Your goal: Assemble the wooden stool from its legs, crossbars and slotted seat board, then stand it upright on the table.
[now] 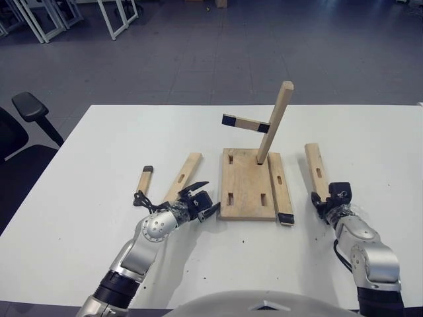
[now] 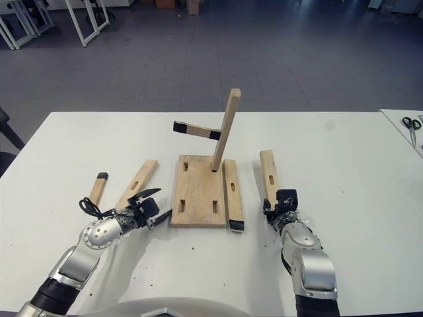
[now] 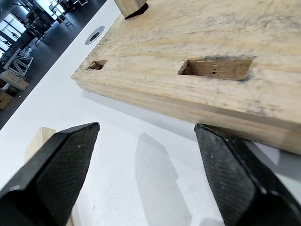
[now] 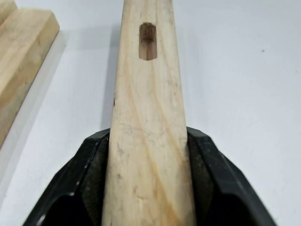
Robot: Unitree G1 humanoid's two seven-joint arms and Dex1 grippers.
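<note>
The slotted seat board (image 1: 244,186) lies flat mid-table. One leg (image 1: 275,123) stands tilted in its far right slot, and a black-tipped crossbar (image 1: 245,123) sticks out from it to the left. Another leg (image 1: 281,188) lies along the board's right edge. My left gripper (image 1: 201,202) is open just off the board's near left corner, its fingers (image 3: 61,169) apart over bare table in front of the board's edge (image 3: 188,101). My right gripper (image 1: 337,198) is shut on the near end of a slotted leg (image 4: 148,117) lying to the right of the board.
A further slotted leg (image 1: 183,177) and a short black-tipped crossbar (image 1: 144,179) lie on the table left of the board. A black chair (image 1: 30,105) stands off the table's left side. Scissors (image 2: 411,125) lie on a neighbouring table at the right.
</note>
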